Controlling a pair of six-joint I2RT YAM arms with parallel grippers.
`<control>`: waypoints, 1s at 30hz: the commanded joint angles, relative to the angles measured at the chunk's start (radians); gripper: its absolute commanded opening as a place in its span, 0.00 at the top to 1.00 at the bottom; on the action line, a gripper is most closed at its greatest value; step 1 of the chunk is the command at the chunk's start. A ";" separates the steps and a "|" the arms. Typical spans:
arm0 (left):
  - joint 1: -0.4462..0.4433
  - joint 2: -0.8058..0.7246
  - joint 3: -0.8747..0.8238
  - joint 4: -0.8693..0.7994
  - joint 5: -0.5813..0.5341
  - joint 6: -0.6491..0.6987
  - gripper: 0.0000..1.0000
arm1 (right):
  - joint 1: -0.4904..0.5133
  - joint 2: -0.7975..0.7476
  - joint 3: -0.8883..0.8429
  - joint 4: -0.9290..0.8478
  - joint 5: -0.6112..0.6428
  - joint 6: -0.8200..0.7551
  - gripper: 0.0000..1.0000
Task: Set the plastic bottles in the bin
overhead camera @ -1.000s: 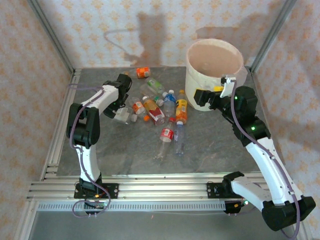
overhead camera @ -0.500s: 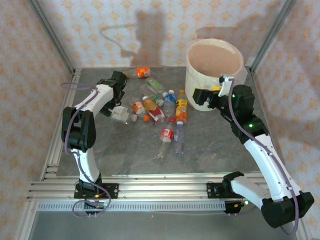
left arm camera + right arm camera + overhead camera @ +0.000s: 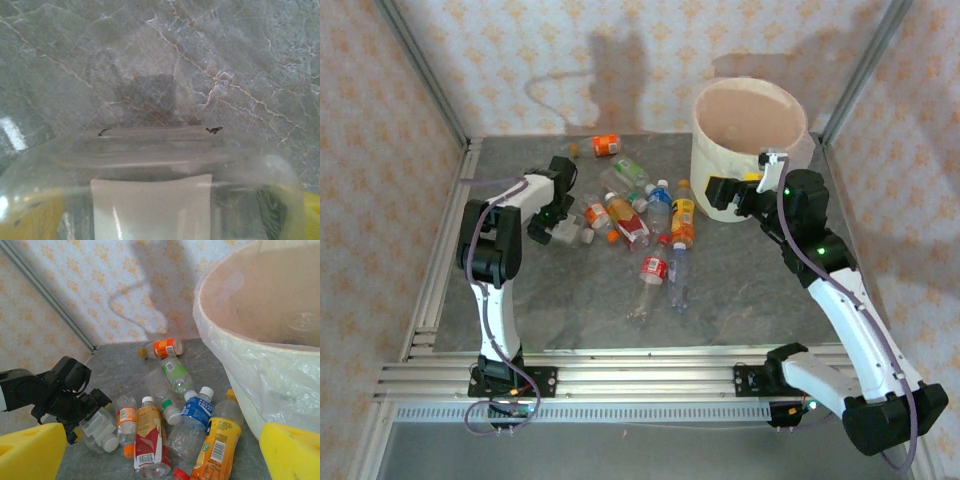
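Note:
Several plastic bottles lie in a heap mid-table: an orange-labelled one [image 3: 607, 145] at the back, a green-labelled one [image 3: 630, 170], a blue-labelled one [image 3: 660, 205] and a red-labelled one [image 3: 653, 270]. My left gripper [image 3: 555, 228] is down at the heap's left edge, open, its yellow pads on either side of a clear white-labelled bottle [image 3: 150, 210] that lies on the table. From the right wrist that bottle [image 3: 100, 432] shows a white cap. The bin [image 3: 720, 160] stands at the back right. My right gripper [image 3: 725, 192] hovers open and empty beside its wall [image 3: 250, 365].
Metal frame posts [image 3: 420, 75] stand at the back corners before the patterned walls. An aluminium rail [image 3: 620, 380] runs along the near edge. Bare marble table [image 3: 570, 310] lies in front of the heap.
The left arm's elbow swung out to the left and came back, while its gripper stayed at the white-labelled bottle. The right arm has hardly moved.

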 commanded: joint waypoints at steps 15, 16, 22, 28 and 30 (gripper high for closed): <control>0.004 -0.290 -0.160 0.149 -0.118 0.204 0.30 | 0.037 0.033 0.006 0.057 -0.109 0.069 0.01; 0.002 -0.328 -0.181 0.170 -0.110 0.225 0.31 | 0.047 0.040 0.005 0.062 -0.109 0.077 0.01; -0.029 -0.575 -0.324 0.381 0.092 0.306 0.36 | 0.163 0.118 0.017 0.125 -0.081 0.110 0.01; -0.125 -0.735 -0.333 0.468 0.225 0.355 0.37 | 0.230 0.249 -0.004 0.312 -0.016 0.331 0.01; -0.164 -0.771 -0.319 0.489 0.245 0.389 0.37 | 0.256 0.292 0.022 0.329 -0.030 0.347 0.02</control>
